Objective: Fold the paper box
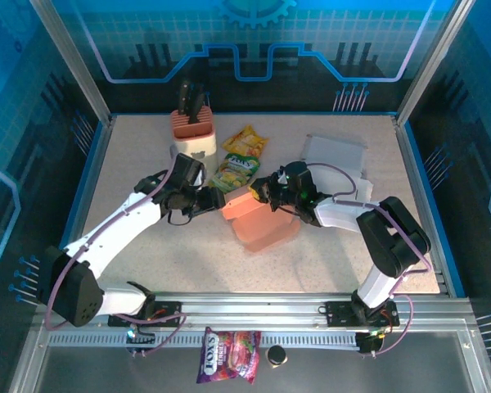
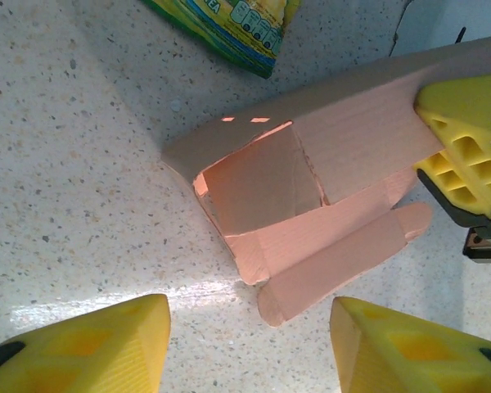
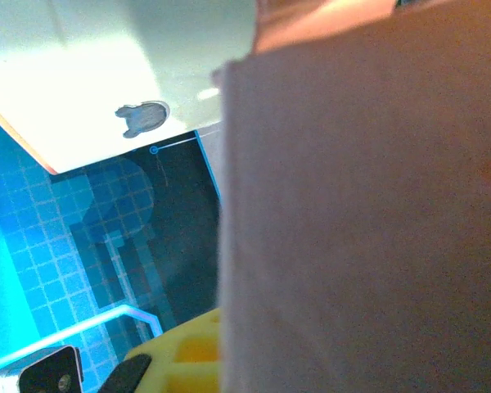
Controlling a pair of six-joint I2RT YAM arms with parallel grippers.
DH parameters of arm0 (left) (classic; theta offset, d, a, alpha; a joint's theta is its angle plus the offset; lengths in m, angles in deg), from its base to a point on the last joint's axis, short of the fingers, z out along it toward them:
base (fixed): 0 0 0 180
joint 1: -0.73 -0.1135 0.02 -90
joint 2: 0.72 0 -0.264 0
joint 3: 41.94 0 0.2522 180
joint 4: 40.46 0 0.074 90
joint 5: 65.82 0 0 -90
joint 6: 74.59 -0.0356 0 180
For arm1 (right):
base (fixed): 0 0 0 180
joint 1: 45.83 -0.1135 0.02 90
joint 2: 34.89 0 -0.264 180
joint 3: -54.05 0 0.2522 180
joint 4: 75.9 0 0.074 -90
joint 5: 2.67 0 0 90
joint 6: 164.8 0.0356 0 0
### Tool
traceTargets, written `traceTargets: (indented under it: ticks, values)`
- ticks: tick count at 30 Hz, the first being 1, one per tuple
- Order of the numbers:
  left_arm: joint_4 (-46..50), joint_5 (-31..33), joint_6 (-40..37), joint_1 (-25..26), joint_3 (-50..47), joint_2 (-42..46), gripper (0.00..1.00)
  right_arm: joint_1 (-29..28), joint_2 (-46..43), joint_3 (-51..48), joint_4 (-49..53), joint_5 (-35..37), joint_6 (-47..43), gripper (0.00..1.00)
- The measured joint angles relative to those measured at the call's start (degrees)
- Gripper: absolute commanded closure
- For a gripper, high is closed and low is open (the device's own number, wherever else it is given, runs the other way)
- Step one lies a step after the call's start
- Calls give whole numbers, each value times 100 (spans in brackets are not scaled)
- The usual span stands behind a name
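The left gripper (image 2: 247,315), fingers apart and holding nothing, faces the open end of the salmon paper box (image 2: 344,139), whose long loose flap (image 2: 344,260) lies on the table (image 1: 368,262) just ahead of it. The right gripper (image 1: 270,199) is clamped on the box's upper wall from the opposite side, steadying it near the middle of the table, with a snack packet (image 1: 241,160) just beyond, toward the far edge. Thin card like this looks light and easily creased: flaps should give along their scored folds, while panels may buckle if squeezed mid-span. A hold near a folded edge seems safest. Whether the box's base sits flat is unclear.
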Motion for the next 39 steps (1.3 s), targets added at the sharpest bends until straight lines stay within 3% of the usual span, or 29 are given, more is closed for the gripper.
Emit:
traceTargets:
  ticks: [4, 9, 17, 24, 27, 32, 39]
  values:
    - [31, 278, -433, 37, 11, -203, 40, 0, 0, 0, 11, -4, 4, 100]
    - [166, 533, -1108, 35, 245, -682, 47, 35, 0, 105, 297, -140, -42, 100]
    - [31, 402, -2264, 348, 225, -664, 33, 223, 0, 417, 837, -361, -188, 100]
    - [-199, 472, -2476, 737, -234, -533, 26, 267, 0, 577, 1086, -516, -188, 100]
    - [-264, 896, -2260, 990, -291, -608, 26, 269, 2, 588, 1132, -553, -170, 100]
    - [-529, 1556, -1928, 1058, -428, -743, 32, 291, 24, 588, 1152, -581, -120, 100]
    - [-809, 2061, -1827, 1071, -496, -914, 51, 310, 37, 588, 1167, -601, -35, 100]
